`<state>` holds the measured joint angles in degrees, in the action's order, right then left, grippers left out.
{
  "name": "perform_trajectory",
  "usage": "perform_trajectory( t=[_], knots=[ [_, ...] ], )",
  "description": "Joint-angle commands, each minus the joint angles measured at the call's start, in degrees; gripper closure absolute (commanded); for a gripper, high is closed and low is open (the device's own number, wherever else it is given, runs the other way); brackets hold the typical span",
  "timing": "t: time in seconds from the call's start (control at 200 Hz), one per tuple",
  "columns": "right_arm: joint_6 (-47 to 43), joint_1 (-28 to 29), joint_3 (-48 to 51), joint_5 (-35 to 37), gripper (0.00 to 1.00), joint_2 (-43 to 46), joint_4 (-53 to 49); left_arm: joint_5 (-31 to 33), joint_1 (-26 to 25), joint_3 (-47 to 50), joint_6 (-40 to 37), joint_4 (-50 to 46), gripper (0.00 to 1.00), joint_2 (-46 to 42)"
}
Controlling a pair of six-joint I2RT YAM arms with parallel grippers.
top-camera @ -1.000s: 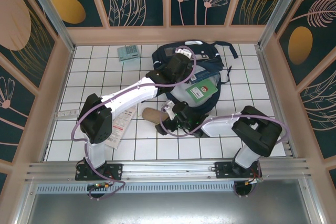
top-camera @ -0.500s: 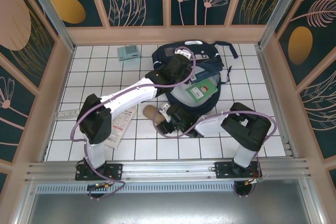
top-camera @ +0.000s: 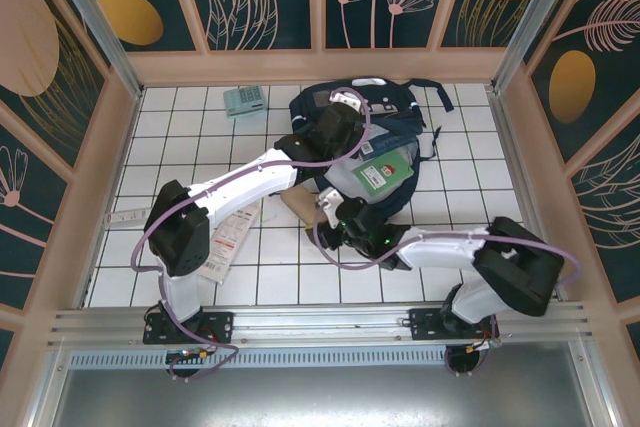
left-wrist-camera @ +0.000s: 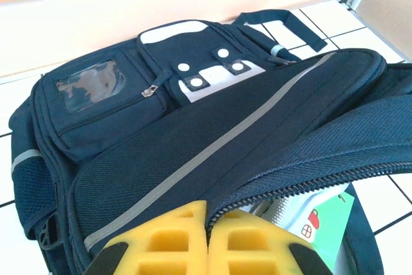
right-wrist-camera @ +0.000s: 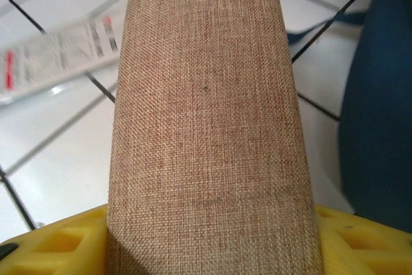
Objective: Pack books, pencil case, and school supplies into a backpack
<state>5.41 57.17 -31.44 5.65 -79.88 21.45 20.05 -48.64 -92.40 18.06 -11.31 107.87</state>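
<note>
Top view: right gripper (top-camera: 333,217) pinches the pencil case (top-camera: 300,203) mid-frame, just lower left of the backpack (top-camera: 397,107), with its long axis pointing upper left. Left wrist: left gripper (left-wrist-camera: 207,239) has its fingers pressed together on the backpack's zipper edge. Right wrist: pencil case runs straight up the frame between yellow fingers (right-wrist-camera: 367,239).

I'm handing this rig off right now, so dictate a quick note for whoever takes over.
Grippers: the left gripper is shut on the backpack flap edge, holding it open. The right gripper is shut on the pencil case, beside the backpack.
Done: the green book lies in the opening.
Left: put the pencil case in, then the calculator by the far wall and the white packet by the left arm. Both are outside the backpack.
</note>
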Motion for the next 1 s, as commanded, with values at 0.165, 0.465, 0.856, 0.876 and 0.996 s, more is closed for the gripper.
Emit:
perform_trajectory(
  t=[0.165,0.465,0.856,0.876,0.996],
  knots=[
    [6.9,-7.8,4.2,2.6,0.53,13.9,-7.0,5.5,0.9,-1.0,3.5,6.6,1.0,-4.6],
    [11.0,-21.0,5.4,-4.5,0.52,13.9,-5.9,0.4,1.0,1.6,3.3,10.0,1.0,-6.8],
    [9.3,-23.1,-11.0,-8.6,0.52,-7.4,-1.3,-7.2,1.0,6.1,3.8,13.9,1.0,-9.2],
    [9.4,-23.1,-12.0,-8.7,0.52,-8.4,-1.2,-7.6,1.0,6.2,3.8,13.9,1.0,-9.2],
    [9.9,-23.2,-17.2,-9.3,0.52,-14.4,-0.4,-9.6,0.9,6.8,4.7,14.3,1.0,-9.2]
  ],
)
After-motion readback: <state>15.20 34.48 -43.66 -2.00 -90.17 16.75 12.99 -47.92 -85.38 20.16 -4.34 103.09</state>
